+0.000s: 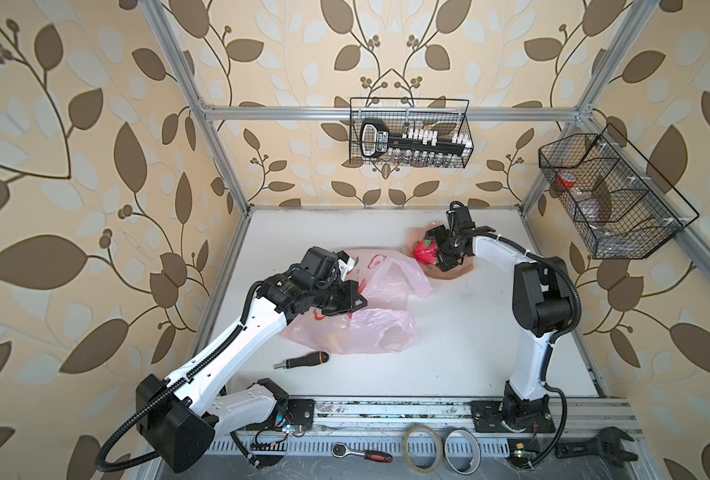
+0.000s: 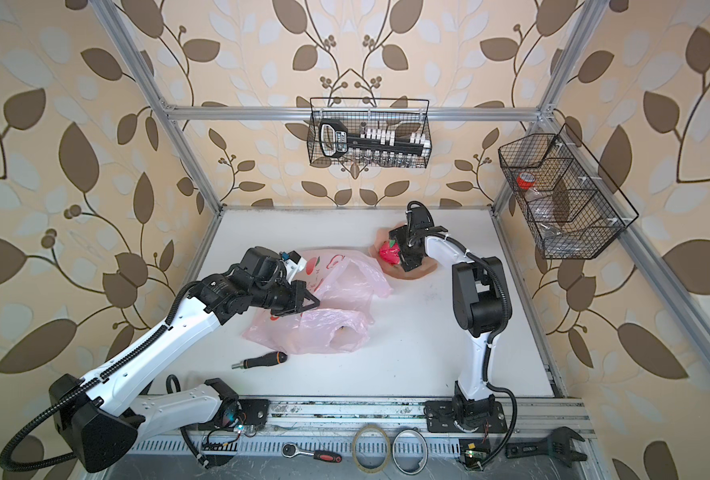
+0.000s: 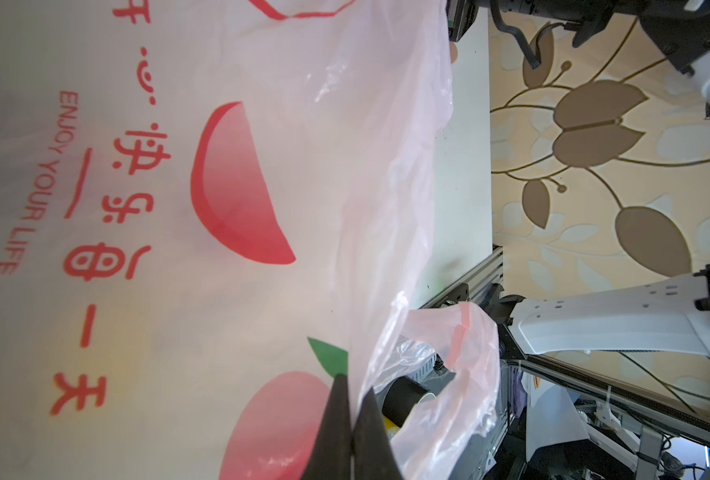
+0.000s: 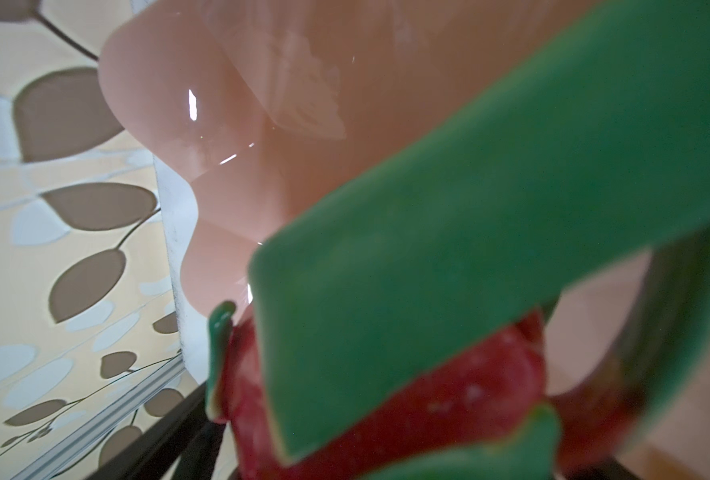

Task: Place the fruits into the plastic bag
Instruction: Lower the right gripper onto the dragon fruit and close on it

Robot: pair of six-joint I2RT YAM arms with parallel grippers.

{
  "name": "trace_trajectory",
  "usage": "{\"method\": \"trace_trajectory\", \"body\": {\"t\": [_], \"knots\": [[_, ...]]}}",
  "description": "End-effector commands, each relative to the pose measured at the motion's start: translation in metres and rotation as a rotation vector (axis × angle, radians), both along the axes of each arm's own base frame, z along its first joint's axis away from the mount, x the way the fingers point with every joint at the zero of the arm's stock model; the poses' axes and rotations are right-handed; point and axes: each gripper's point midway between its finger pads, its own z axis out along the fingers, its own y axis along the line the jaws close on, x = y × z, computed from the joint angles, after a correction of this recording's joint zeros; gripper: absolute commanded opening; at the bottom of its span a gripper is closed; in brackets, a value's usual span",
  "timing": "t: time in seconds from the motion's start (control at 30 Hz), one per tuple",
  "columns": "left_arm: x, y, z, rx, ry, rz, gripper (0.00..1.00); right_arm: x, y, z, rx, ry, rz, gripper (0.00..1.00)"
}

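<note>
Screwdriver (image 1: pixel 301 360): lies on the white table (image 1: pixel 449 332), nearer the front edge than the left gripper's tips and well apart from them.
Left gripper (image 3: pixel 354 384): jaws pressed together, pinching a fold of thin film at the bag's rim.
Plastic bag (image 1: pixel 357 328): crumpled on the table, spread under and to both sides of the left gripper, with one handle loop just past its tips.
Right gripper (image 1: pixel 433 252): jaws spread wide, one on each side of the dragon fruit. I cannot tell whether they press on it.
Dragon fruit (image 1: pixel 423 252): sits between the right gripper's jaws, well apart from the left gripper.
Plate (image 4: pixel 241 104): peach-coloured with a scalloped rim, directly beneath the right gripper and the fruit.
</note>
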Motion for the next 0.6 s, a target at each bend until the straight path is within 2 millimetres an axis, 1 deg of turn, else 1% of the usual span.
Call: {"method": "trace_trajectory", "body": {"t": [0.0, 0.23, 0.37, 0.57], "knots": [[-0.003, 0.0, 0.003, -0.006, -0.023, -0.012, 0.0, -0.021, -0.011, -0.033, -0.093, 0.141, 0.024, 1.0], [-0.002, -0.003, 0.005, -0.015, -0.022, -0.017, 0.0, -0.029, -0.023, -0.044, -0.208, 0.206, 0.062, 1.0], [-0.002, -0.003, 0.004, -0.017, -0.018, -0.018, 0.0, -0.03, -0.029, -0.045, -0.295, 0.229, 0.079, 1.0], [-0.003, -0.004, 0.004, -0.02, -0.015, -0.019, 0.0, -0.033, -0.033, -0.049, -0.385, 0.263, 0.113, 1.0]]}}
